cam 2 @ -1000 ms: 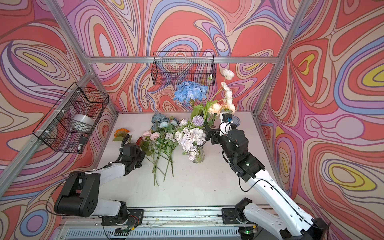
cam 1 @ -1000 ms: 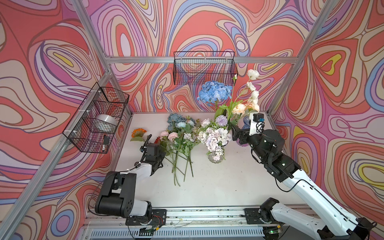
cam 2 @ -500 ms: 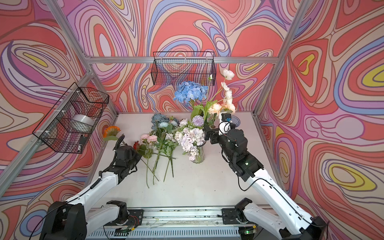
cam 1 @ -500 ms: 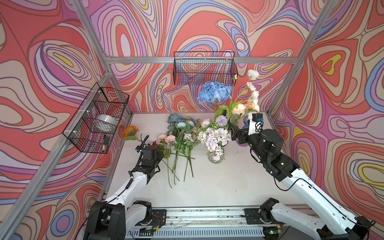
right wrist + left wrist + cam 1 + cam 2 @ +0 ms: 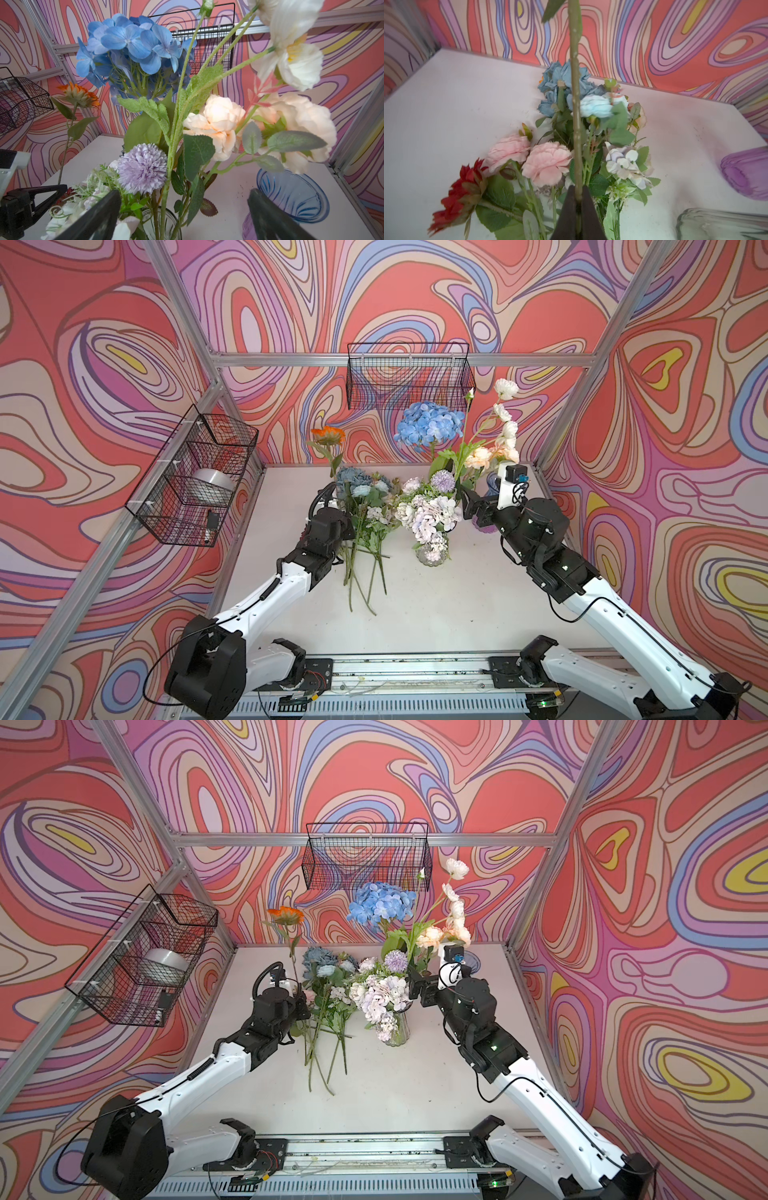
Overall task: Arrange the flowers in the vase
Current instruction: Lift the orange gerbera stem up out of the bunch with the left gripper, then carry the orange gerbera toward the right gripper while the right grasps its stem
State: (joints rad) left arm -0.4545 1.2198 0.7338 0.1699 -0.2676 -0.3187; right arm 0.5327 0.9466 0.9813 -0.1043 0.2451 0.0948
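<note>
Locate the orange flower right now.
In both top views the orange flower is held up on the left, its stem pinched in the left gripper, above the loose flowers on the table and left of the blue hydrangea.

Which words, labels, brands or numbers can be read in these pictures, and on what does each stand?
No text can be read in any view.
The walls carry only coloured swirls, no letters.
The small black thing in the side basket is too small to show whether it bears any writing.
</note>
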